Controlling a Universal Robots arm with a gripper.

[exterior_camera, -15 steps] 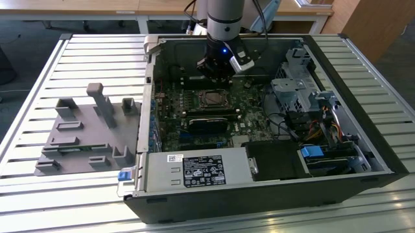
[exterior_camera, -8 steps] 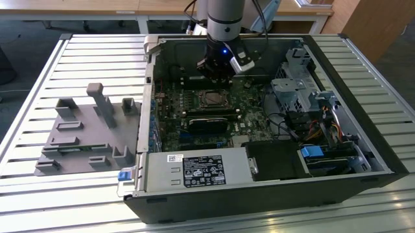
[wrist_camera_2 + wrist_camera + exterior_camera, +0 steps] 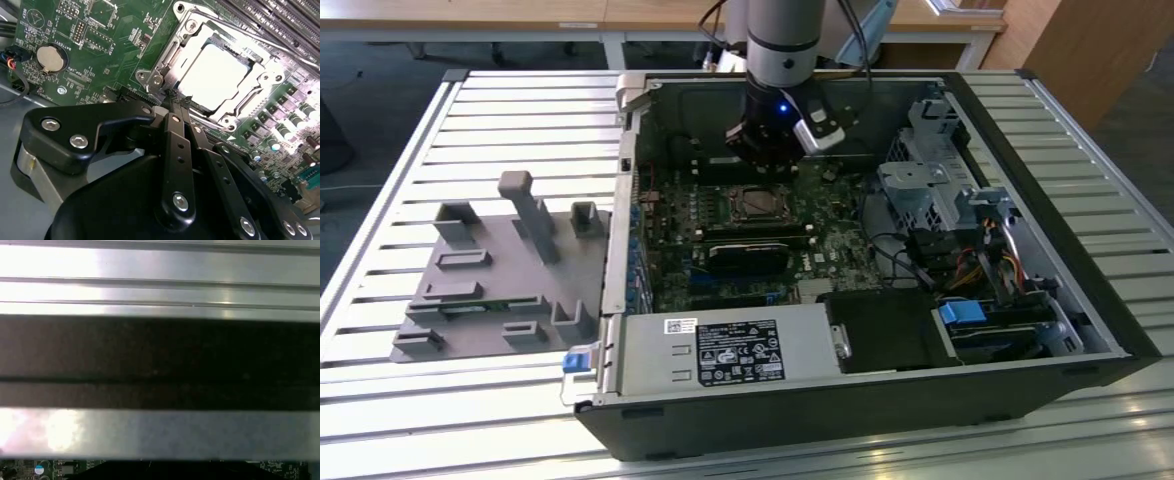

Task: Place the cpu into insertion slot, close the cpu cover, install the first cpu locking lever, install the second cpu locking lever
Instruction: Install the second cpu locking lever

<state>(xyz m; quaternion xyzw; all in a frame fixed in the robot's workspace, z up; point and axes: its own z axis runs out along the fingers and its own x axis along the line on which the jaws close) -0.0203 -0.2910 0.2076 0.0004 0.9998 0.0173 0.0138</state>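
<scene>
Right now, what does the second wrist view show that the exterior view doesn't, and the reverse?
Second wrist view: the cpu seated under the cpu cover, the pincer shut with its tips at the cover's edge, and a coin cell.
Exterior view: the whole computer case, the grey fixture, the slatted table.
Both: the green motherboard.

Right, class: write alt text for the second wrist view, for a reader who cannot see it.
A black gripper, fingers together, points at the near edge of a silvery cpu cover closed over the pale cpu on a green motherboard. A round coin battery sits off to one side.
</scene>
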